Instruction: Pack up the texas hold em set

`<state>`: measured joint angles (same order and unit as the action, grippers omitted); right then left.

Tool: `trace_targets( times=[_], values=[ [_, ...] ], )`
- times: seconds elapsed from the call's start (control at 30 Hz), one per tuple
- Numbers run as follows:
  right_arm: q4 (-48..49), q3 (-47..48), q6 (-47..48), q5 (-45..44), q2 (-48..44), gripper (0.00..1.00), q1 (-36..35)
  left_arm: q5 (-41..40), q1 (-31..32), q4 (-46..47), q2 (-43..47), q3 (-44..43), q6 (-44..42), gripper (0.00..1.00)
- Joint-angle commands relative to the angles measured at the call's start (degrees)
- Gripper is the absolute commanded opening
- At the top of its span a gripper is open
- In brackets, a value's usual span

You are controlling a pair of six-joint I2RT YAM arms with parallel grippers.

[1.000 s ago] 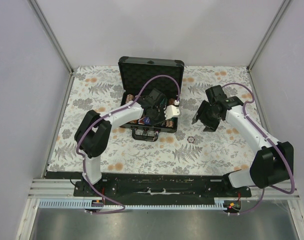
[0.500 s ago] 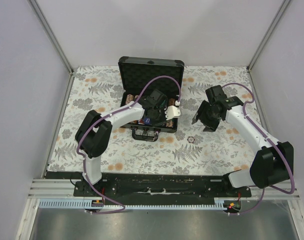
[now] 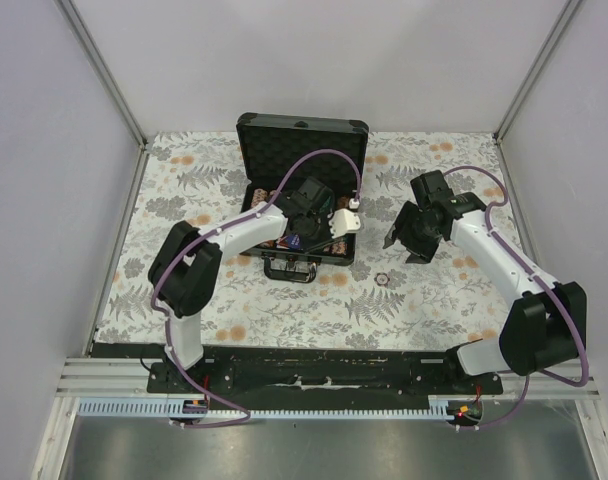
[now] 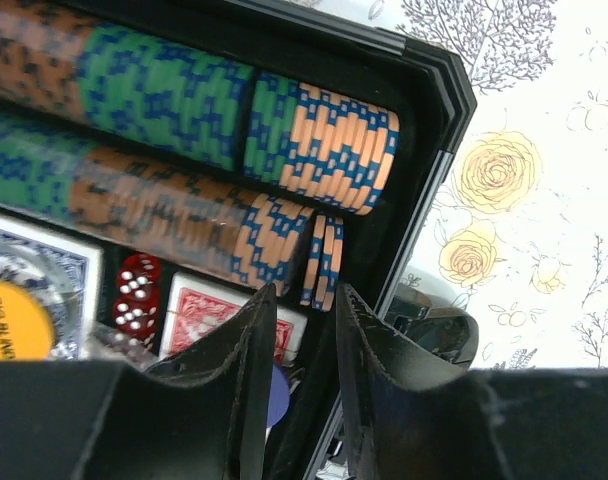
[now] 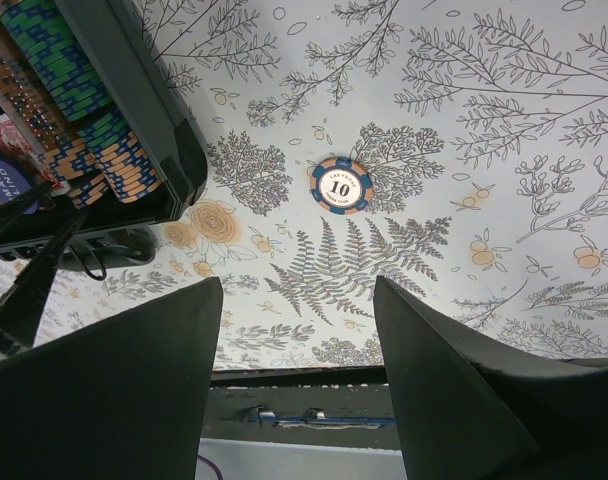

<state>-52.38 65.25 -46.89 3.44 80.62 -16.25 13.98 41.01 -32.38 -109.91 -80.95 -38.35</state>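
Observation:
The black case (image 3: 302, 127) lies open at the back middle, lid up. In the left wrist view its slots hold rows of green, orange and blue striped chips (image 4: 184, 100), a red card deck (image 4: 199, 322), a blue deck (image 4: 34, 265), red dice (image 4: 134, 295) and a yellow button (image 4: 14, 325). My left gripper (image 3: 306, 232) is low inside the case's right end. Its jaws (image 4: 304, 295) stand a narrow gap apart with nothing between them, just behind a few upright chips (image 4: 322, 262). My right gripper (image 3: 409, 240) hangs open and empty (image 5: 297, 285) above a loose "10" chip (image 5: 341, 185) on the table (image 3: 383, 277).
The case handle (image 3: 289, 270) sticks out toward me and shows in the left wrist view (image 4: 434, 325). The case's right corner (image 5: 134, 100) lies left of the loose chip. The floral tablecloth (image 3: 444, 300) covers the table, with grey walls around it.
My left gripper has opened slightly over the case's right end. The right arm has not moved.

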Motion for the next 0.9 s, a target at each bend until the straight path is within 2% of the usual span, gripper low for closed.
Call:
trace_targets(
  times=[0.0,0.33,0.53,0.67,0.73,0.8,0.87],
  values=[
    [1.3,-0.3,0.8,0.8,1.1,0.7,0.3,-2.1,-0.6,3.7,5.5,-1.0,1.3,0.37],
    [3.4,-2.4,4.1,1.6,5.9,0.71,-2.2,-3.2,-0.5,5.2,12.3,1.8,4.0,0.37],
    [4.7,-3.3,5.3,-1.2,11.9,0.73,-6.7,-5.2,-0.6,12.0,20.1,7.5,12.9,0.4],
    [6.5,-3.5,5.1,-3.1,14.9,0.73,-8.7,-9.8,-0.5,18.8,27.2,12.9,20.0,0.53],
    [6.7,-2.9,4.5,-3.1,16.4,0.73,-8.9,-12.6,-0.6,21.5,30.4,15.0,23.2,0.64],
    [6.9,-2.7,4.0,-5.5,17.4,0.73,-9.1,-15.7,-0.6,22.7,32.8,16.2,26.1,0.82],
    [7.3,-2.7,3.4,-6.3,18.3,0.73,-9.1,-19.4,-0.6,22.9,34.8,16.3,29.7,0.87]
  ],
)
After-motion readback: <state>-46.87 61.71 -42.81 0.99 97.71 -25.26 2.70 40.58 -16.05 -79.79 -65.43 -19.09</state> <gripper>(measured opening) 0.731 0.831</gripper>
